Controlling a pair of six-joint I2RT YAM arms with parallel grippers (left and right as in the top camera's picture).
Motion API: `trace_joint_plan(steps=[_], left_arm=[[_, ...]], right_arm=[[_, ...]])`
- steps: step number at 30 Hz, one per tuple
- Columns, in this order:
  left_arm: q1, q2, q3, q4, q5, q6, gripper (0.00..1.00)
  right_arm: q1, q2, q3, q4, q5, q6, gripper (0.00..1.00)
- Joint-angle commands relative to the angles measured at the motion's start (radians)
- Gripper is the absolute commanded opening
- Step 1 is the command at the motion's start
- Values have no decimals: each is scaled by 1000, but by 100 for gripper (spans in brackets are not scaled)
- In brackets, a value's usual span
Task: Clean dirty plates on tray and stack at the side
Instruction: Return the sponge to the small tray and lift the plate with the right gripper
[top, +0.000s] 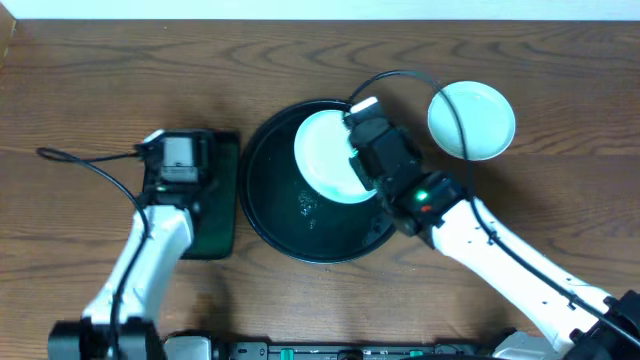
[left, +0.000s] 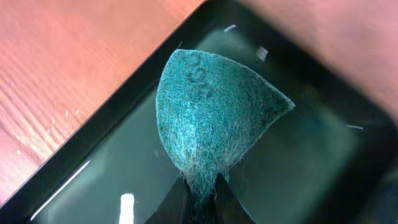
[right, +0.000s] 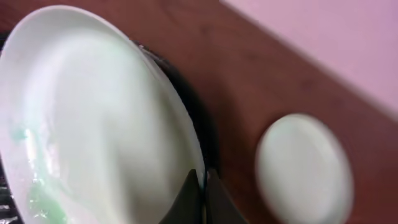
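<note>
Got the right gripper (right: 200, 191) clamped on the near rim of a plate (right: 93, 112), fingers pinched tight with the edge between them. Showing green smears (right: 34, 199) down the lower left of that plate in the wrist view. From overhead, sitting over the upper right part of the round black tray (top: 270, 215); can't tell if lifted or resting on it. Just past the tray's right side, got a second plate (top: 471, 120) on the wooden table (top: 90, 80), plain pale mint, near the tray but not touching. Blurry in the wrist view, so no detail there. Over on the other side, got the left gripper (left: 200, 199) squeezed onto the bottom of a teal scrub pad (left: 211, 106), fanned out wide past the fingertips. Hanging over the small rectangular tray (left: 106, 124) with the green inside, right beside the round one.
</note>
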Motion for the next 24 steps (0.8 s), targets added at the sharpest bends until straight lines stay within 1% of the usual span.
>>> trace_joint_plan(steps=[1, 4, 5, 6, 9, 10, 12, 13, 15, 22, 24], left_arm=[[66, 69, -14, 10, 162, -12, 8], [85, 130, -14, 13, 214, -11, 10], [85, 146, -14, 14, 214, -6, 12], [85, 161, -14, 16, 214, 2, 16], [84, 171, -13, 18, 214, 8, 40], [84, 166, -10, 18, 214, 18, 42], [84, 150, 2, 17, 216, 57, 43], [84, 130, 8, 16, 224, 87, 44], [84, 79, 16, 14, 243, 117, 51], [84, -179, 16, -3, 244, 116, 57], [84, -238, 16, -5, 244, 116, 65]], right_arm=[[51, -13, 18, 46, 220, -213, 1], [86, -13, 18, 106, 290, -309, 1], [96, -13, 18, 128, 311, -338, 1], [108, -13, 18, 154, 335, -375, 1], [136, -13, 18, 218, 385, -485, 1], [143, -13, 18, 239, 398, -521, 1], [154, -13, 18, 290, 426, -584, 1], [158, -13, 18, 313, 432, -618, 1], [166, -13, 18, 353, 435, -695, 1], [185, -13, 18, 462, 471, -861, 1], [185, -13, 18, 475, 471, -863, 1]])
